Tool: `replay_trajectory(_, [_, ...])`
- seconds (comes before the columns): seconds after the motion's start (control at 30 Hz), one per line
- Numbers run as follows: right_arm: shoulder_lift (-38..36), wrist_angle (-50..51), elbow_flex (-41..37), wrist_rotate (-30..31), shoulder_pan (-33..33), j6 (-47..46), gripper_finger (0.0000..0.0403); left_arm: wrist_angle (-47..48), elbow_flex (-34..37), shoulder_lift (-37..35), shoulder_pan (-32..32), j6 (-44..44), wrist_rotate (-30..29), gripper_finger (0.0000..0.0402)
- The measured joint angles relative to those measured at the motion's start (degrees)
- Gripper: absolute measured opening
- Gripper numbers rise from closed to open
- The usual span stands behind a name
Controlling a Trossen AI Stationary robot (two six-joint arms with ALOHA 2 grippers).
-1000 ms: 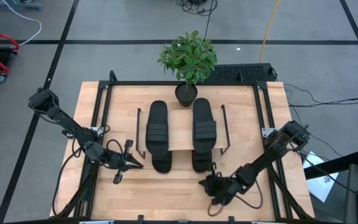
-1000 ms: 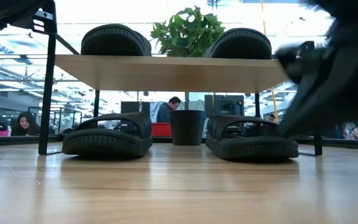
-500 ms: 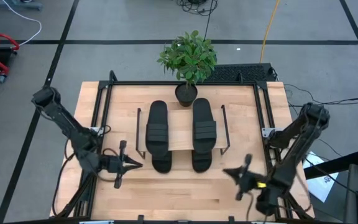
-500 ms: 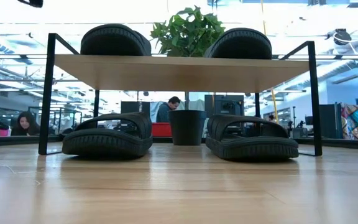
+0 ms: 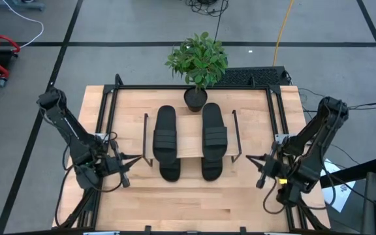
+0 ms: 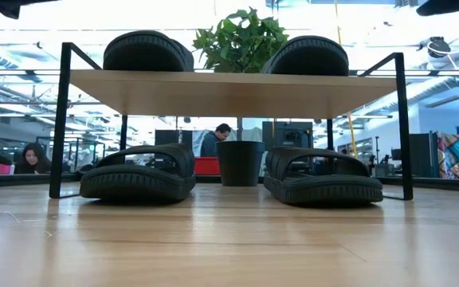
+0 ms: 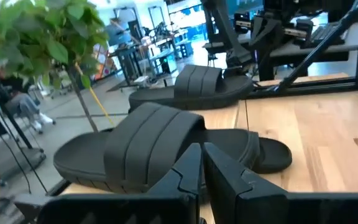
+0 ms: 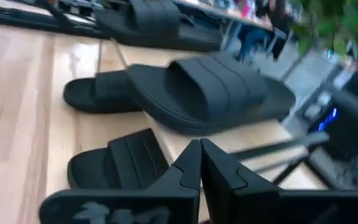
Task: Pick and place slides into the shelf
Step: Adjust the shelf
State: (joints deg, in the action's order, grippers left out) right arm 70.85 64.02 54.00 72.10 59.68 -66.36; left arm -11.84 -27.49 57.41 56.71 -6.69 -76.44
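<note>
Two black slides lie on the shelf's wood top board point(image 5: 188, 140), one on the left point(image 5: 165, 134) and one on the right point(image 5: 213, 130). Two more slides point(image 6: 138, 175) point(image 6: 323, 179) rest flat on the table under the board, their near ends point(image 5: 170, 171) point(image 5: 211, 168) sticking out. My left gripper point(image 5: 136, 158) hovers left of the shelf, shut, pointing at it; its wrist view shows the shut fingertips point(image 7: 202, 152) before the slides point(image 7: 148, 143). My right gripper point(image 5: 250, 158) hovers right of the shelf, shut point(image 8: 199, 149), also pointing at it.
A potted plant point(image 5: 196, 98) stands on the table just behind the shelf, between the two rows of slides. Black wire side frames point(image 6: 60, 119) point(image 6: 402, 123) flank the board. Bare tabletop point(image 5: 188, 202) lies in front of the shelf. People sit in the room beyond point(image 6: 30, 158).
My right gripper has risen from the table beside the lower right slide's near end and drawn back toward the right and far edges. My left gripper has pulled back toward the left edge and a little farther away. The slides have stayed put.
</note>
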Motion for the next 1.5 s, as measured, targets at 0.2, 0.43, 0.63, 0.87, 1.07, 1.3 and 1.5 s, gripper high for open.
replay_trajectory(0.2, [-1.9, 3.9, 0.0, -1.3, -2.5, -4.8, 0.0000, 3.4, 0.1, 3.0, -0.3, -3.1, -0.4, 0.0024])
replay_trajectory(0.43, [-2.8, 8.1, 0.0, -2.2, -3.9, -4.9, 0.0000, 3.6, 0.1, 3.4, -0.3, -2.9, -5.1, 0.0024])
replay_trajectory(0.63, [-2.7, 10.1, 0.0, -8.0, -3.9, -1.9, 0.0000, 8.5, 0.1, 3.4, 0.5, -5.0, -5.4, 0.0024])
replay_trajectory(0.87, [-2.8, 11.5, 0.0, -9.4, -3.9, -1.9, 0.0000, 15.7, 0.1, -0.9, 1.1, -5.2, -6.3, 0.0024])
replay_trajectory(1.07, [-2.8, 11.0, 0.0, -9.4, -3.9, -1.7, 0.0000, 36.3, 0.1, -10.0, -1.0, -18.7, -5.6, 0.0023])
replay_trajectory(1.3, [-2.8, 11.0, 0.0, -9.4, -3.9, -1.5, 0.0000, 57.5, 2.1, -16.4, -5.6, -46.7, 7.0, 0.0023])
replay_trajectory(1.5, [-2.8, 11.4, -1.9, -12.2, -4.2, -1.5, 0.0000, 48.6, 11.3, -16.6, -5.1, -56.1, 9.6, 0.0023])
